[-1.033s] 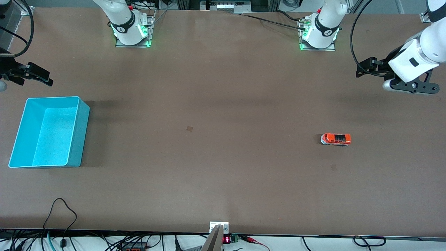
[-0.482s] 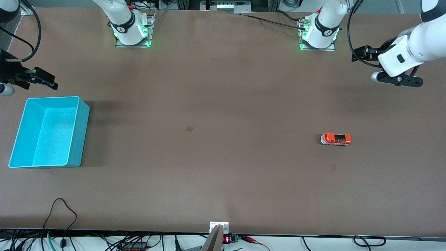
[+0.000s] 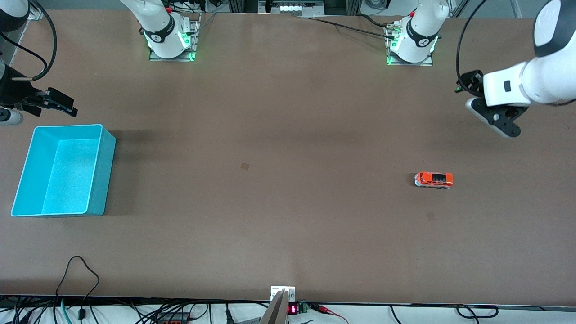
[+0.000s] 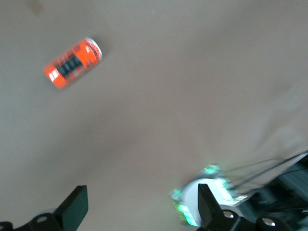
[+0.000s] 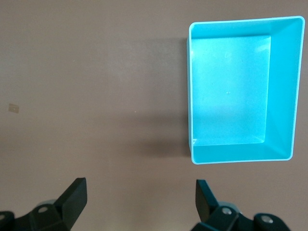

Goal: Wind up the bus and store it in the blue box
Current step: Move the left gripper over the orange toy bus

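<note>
The bus (image 3: 434, 179), a small orange toy with black windows, stands on the brown table toward the left arm's end. It also shows in the left wrist view (image 4: 73, 63). The blue box (image 3: 101, 175), a cyan bin, stands empty at the right arm's end and shows in the right wrist view (image 5: 284, 86). My left gripper (image 3: 497, 121) (image 4: 139, 211) is open and empty, up over bare table apart from the bus. My right gripper (image 3: 13, 112) (image 5: 139, 199) is open and empty, over bare table just beside the box.
The two arm bases (image 3: 168, 38) (image 3: 411, 42) stand along the table's edge farthest from the front camera. Cables (image 3: 76, 274) lie at the edge nearest to that camera. A small mark (image 3: 245, 166) is on the table's middle.
The left arm has swung and turned, bringing its gripper lower in the front view, closer to the bus. The right gripper shifted slightly toward the box. Bus and box have not moved.
</note>
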{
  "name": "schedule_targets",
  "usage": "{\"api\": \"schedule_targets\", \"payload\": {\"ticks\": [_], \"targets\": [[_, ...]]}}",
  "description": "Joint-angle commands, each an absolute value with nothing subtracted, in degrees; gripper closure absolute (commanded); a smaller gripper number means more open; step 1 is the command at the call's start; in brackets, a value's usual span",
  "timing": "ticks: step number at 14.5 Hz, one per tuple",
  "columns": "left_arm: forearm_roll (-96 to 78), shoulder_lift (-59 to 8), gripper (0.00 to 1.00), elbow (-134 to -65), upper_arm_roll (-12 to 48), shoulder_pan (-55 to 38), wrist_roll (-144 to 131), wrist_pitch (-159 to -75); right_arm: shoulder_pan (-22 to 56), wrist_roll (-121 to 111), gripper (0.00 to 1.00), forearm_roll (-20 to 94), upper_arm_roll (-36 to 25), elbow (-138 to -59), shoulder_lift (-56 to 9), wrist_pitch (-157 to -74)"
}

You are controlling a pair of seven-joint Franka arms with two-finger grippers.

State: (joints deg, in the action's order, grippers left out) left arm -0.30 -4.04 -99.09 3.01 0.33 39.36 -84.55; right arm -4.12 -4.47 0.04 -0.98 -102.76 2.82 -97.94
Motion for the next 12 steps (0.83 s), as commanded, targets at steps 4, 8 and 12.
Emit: {"api": "schedule_targets", "payload": {"ticks": [4, 8, 12], "targets": [[5.80, -12.47, 0.00, -103.00, 3.08, 1.14, 65.25, -104.71, -3.78, -1.58, 0.00, -0.53, -1.05, -106.43, 6.68, -98.71], [10.45, -20.38, 0.00, -104.68, 3.16, 1.76, 77.49, -118.10, -3.78, -2.29, 0.00, -0.44, -1.14, -105.91, 7.38, -96.95], [10.46, -23.29, 0.00, -110.28, 3.16, 1.93, 83.31, -129.51, -3.78, -2.46, 0.00, -0.44, -1.05, -105.91, 7.73, -97.03]]}}
